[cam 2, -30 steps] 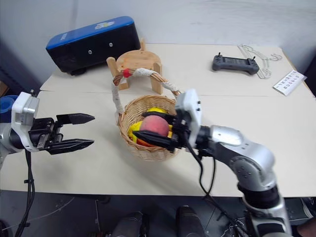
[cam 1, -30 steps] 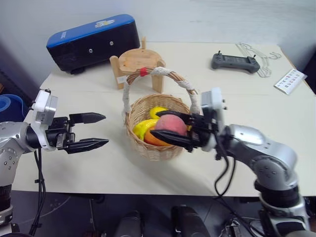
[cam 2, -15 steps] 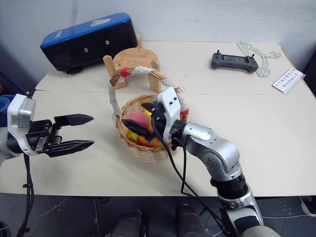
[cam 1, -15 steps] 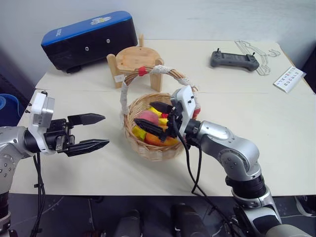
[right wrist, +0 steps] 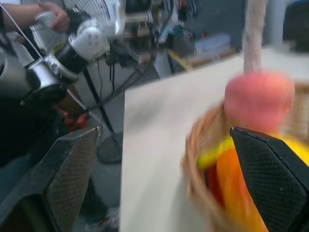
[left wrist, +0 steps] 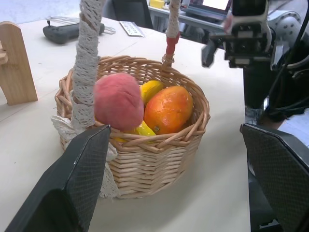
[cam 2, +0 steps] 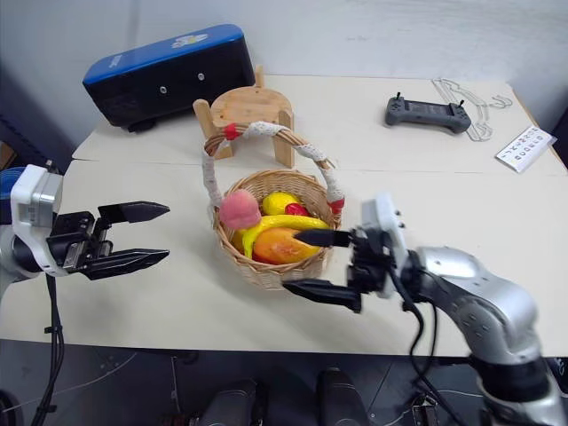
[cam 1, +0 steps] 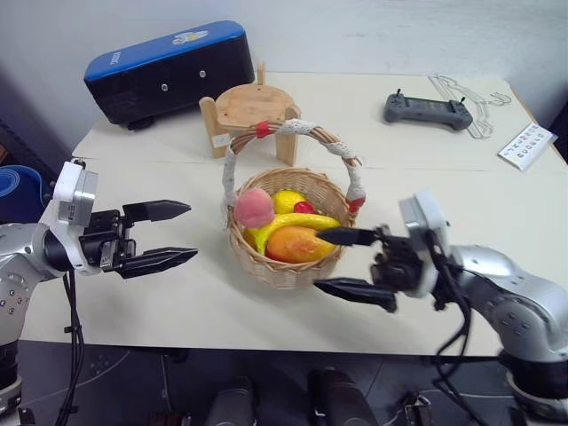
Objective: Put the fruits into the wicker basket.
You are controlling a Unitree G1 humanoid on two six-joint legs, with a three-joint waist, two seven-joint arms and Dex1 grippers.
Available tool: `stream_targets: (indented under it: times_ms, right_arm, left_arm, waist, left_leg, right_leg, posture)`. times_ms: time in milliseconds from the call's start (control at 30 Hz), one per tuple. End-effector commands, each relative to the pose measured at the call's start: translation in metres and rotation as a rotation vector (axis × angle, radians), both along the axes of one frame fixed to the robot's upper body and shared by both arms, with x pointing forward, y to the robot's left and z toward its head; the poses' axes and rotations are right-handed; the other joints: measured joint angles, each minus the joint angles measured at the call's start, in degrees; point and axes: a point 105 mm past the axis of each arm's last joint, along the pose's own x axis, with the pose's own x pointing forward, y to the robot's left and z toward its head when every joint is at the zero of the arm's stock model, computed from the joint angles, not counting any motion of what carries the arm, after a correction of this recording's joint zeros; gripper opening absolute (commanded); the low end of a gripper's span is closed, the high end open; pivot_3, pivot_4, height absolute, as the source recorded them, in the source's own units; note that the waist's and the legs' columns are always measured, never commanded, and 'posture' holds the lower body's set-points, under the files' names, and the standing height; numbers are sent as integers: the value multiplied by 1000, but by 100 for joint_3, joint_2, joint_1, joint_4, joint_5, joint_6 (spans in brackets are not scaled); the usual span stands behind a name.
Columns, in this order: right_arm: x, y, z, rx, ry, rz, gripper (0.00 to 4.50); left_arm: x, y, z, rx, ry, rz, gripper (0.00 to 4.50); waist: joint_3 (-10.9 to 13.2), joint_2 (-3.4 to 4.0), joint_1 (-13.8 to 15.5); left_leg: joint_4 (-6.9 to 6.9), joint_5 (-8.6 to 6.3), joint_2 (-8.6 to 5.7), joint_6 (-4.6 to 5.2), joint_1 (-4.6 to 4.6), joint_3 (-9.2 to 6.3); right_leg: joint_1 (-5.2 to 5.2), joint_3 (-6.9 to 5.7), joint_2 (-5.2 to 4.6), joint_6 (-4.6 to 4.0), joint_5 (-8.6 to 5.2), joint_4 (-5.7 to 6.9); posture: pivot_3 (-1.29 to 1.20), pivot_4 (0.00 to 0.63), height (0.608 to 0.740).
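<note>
The fruit appears to be all in, so the job looks to be at its close: the right gripper (cam 1: pixel 351 263) hangs just beside the basket (cam 1: pixel 286 266) with its fingers spread and empty, and the left gripper (cam 1: pixel 164 235) waits well off on the other side, fingers likewise spread around nothing. What remains, as far as one can judge, is only to draw both arms clear without knocking the handle (cam 1: pixel 293 130). The basket sits mid-table in front of the stool (cam 1: pixel 251 106) and holds the peach (cam 1: pixel 254 207) against its left rim, the banana (cam 1: pixel 297 224) across the middle, the mango (cam 1: pixel 295 244) at the front, and a further yellow fruit (cam 1: pixel 286 200) behind.
</note>
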Motion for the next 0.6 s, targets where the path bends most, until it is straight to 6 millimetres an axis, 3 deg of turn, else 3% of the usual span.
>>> stream_targets:
  times_ms: [33, 133, 200, 367, 500, 600]
  right_arm:
    - [11, -37, 6, -24, -68, -126, 4470]
    - [35, -70, 9, -90, -150, -244, 4470]
    - [51, -74, 17, -81, -212, -261, 4470]
    - [73, -50, 29, -46, -309, -155, 4470]
    - [84, -20, 33, -39, -313, -22, 4470]
    - [92, -4, 36, -23, -310, 22, 3905]
  left_arm:
    - [-2, -2, 11, 10, -56, -21, 4500]
    - [-1, -1, 13, 7, -59, -21, 4500]
    - [1, -2, 13, 6, -59, -26, 4500]
    - [3, -6, 15, 9, -67, -40, 4500]
    - [5, -6, 17, 14, -71, -48, 4500]
    - [6, -7, 19, 9, -78, -42, 4500]
  waist:
    - [0, -1, -14]
    - [0, -1, -35]
    - [1, 0, -55]
    - [1, 0, -41]
    - [1, 1, -27]
    - [1, 1, -27]
  left_leg:
    - [2, 0, 0, 1, 1, 1]
    - [2, 2, 0, 11, 17, 38]
    - [3, 2, 0, 17, 28, 54]
    - [1, 16, 5, 2, 28, 55]
    - [4, 11, 5, -2, 18, 55]
    - [4, 11, 7, -3, 13, 48]
  right_leg:
    - [4, 1, 0, 0, 0, -3]
    - [11, 17, 0, -2, -1, -13]
    - [13, 24, 1, -7, -1, -14]
    - [-4, 24, 7, -13, 1, 10]
    - [-28, 21, 5, -8, 3, 45]
    - [-30, 12, 4, -8, 4, 51]
  posture:
    - [0, 150, 740]
    - [0, 150, 740]
    - [0, 150, 740]
    - [0, 150, 740]
    - [0, 150, 740]
    - [0, 150, 740]
